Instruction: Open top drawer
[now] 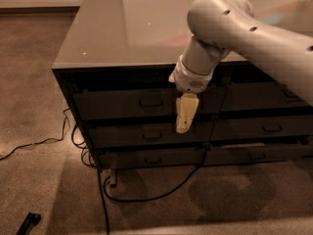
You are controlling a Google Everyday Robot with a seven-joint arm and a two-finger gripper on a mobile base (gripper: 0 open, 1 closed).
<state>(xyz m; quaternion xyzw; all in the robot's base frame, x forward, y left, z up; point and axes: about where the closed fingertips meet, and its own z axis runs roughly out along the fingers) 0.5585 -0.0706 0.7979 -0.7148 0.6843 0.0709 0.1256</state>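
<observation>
Hand (pixel 182 126) is hanging tip-down in front of the top drawer (pixel 112 103), just right of its bar pull (pixel 151 102), not touching the pull. Whether the hand is wide or narrow cannot be told. The drawer is looking shut. Arm (pixel 254 31) is reaching in from the right over the worktop (pixel 112 28), hiding part of the neighbouring drawer column (pixel 266 129). Cables (pixel 146 197) are trailing across the floor (pixel 39 180) beneath.
</observation>
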